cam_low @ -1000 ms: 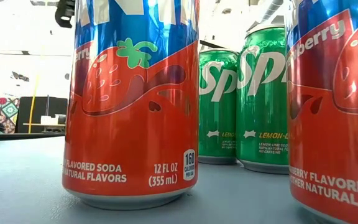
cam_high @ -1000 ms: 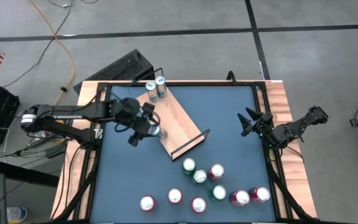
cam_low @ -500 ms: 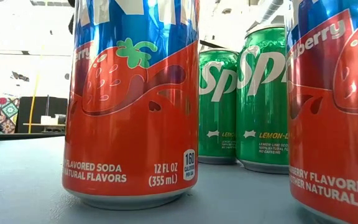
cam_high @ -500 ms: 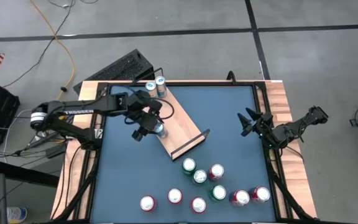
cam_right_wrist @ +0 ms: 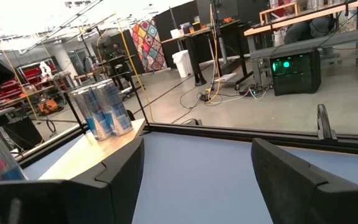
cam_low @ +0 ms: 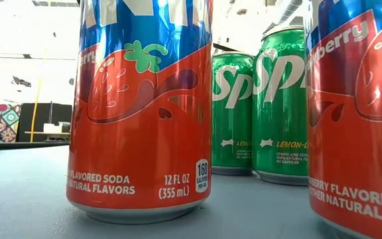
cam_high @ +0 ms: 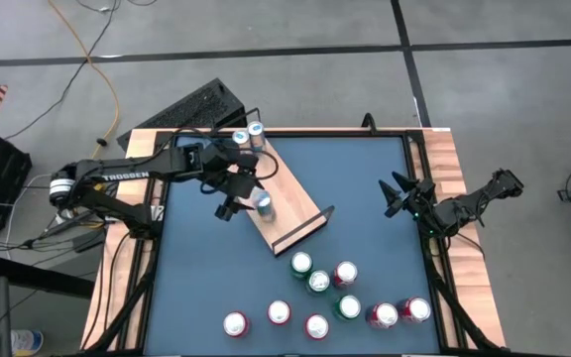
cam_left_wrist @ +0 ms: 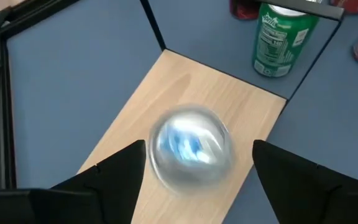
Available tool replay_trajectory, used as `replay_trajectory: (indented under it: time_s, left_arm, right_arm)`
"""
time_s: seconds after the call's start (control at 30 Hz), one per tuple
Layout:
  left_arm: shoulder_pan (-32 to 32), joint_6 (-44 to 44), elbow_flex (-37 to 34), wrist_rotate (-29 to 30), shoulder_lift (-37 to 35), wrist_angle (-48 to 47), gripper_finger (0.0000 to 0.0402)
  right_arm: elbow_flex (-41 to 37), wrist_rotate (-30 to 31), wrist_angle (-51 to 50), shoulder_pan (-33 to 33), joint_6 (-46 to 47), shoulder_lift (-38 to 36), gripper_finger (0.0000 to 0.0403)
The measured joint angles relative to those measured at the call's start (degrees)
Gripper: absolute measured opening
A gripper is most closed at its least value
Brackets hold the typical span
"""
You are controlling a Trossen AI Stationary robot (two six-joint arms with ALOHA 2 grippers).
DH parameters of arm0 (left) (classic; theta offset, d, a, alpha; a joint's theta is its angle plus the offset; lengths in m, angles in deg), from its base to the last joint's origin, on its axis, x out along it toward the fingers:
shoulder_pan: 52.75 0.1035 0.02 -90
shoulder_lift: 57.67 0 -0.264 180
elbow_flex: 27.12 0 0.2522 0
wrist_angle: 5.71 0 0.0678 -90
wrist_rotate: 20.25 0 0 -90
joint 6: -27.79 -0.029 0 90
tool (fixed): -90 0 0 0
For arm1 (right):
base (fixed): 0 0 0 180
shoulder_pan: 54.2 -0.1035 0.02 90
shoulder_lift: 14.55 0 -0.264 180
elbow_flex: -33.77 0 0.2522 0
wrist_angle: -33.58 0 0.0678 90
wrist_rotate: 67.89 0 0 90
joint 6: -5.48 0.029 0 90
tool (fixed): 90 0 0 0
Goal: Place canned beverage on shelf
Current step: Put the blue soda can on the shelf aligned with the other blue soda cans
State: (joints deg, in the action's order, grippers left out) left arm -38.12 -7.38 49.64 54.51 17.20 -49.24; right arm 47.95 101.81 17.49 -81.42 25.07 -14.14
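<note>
The shelf [cam_high: 290,198], a light-wood board with black end rails, lies slantwise on the blue table top. Two blue-and-silver cans [cam_high: 248,136] stand at its far end. A third silver-topped can [cam_high: 263,205] stands on the board's middle part and looks blurred in the left wrist view [cam_left_wrist: 191,146]. My left gripper [cam_high: 251,201] is open, with one finger on either side of that can and a narrow gap showing at each side [cam_left_wrist: 197,149]. My right gripper [cam_high: 397,195] waits open at the table's right edge, with nothing between its fingers [cam_right_wrist: 197,186].
Several red and green cans [cam_high: 317,297] stand in a loose group on the near half of the table; they fill the low view [cam_low: 141,106]. One green can [cam_left_wrist: 278,31] stands just beyond the shelf's near rail [cam_high: 300,233]. A black frame edges the table.
My left gripper has gone a little toward the table's right and far side, and its arm has swung toward the far edge. The silver-topped can has gone with it, from the board's left edge to farther in on the board.
</note>
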Motion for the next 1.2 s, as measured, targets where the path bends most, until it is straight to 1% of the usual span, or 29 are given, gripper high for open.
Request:
replay_trajectory:
  time_s: [0.17,0.27,0.33,0.43,0.53,0.63,0.8,0.87,0.93,1.1,1.2]
  left_arm:
    - [0.0,-0.4,0.0,0.6,0.2,0.3,0.0287]
    - [0.1,2.8,0.0,5.0,-0.5,1.9,0.0288]
    - [0.4,7.4,0.4,8.2,-1.9,3.0,0.0288]
    - [0.5,18.5,2.7,12.1,-3.1,3.2,0.0288]
    - [-1.1,28.0,5.5,14.6,-3.3,2.3,0.0289]
    - [-4.0,35.1,7.6,20.6,-3.3,3.5,0.0289]
    - [-10.1,41.7,6.5,37.1,-1.6,7.7,0.0289]
    - [-12.1,44.9,6.5,42.2,-0.6,8.4,0.0289]
    - [-14.1,46.4,6.4,45.8,0.6,7.7,0.0289]
    - [-18.9,52.8,6.8,53.9,5.1,11.3,0.0289]
    - [-21.2,53.5,8.4,57.7,8.5,11.1,0.0289]
  right_arm:
    - [0.0,0.0,0.0,0.0,-0.1,0.0,0.0282]
    - [0.0,0.0,0.0,0.0,-0.1,0.0,0.0282]
    - [0.0,0.0,0.0,0.0,-0.1,0.0,0.0282]
    - [0.0,0.0,0.0,0.0,-0.1,0.0,0.0282]
    - [0.0,0.0,0.0,0.0,-0.1,0.0,0.0282]
    - [0.0,0.0,0.0,0.0,-0.4,0.0,0.0282]
    - [0.0,0.0,0.0,0.0,-0.6,0.0,0.0282]
    - [0.0,0.0,0.0,0.0,-1.2,0.0,0.0282]
    - [0.0,0.0,0.0,0.0,-2.1,0.0,0.0282]
    - [0.0,0.0,0.0,0.0,-3.2,0.0,0.0282]
    - [0.0,0.0,0.0,0.0,-3.2,0.0,0.0282]
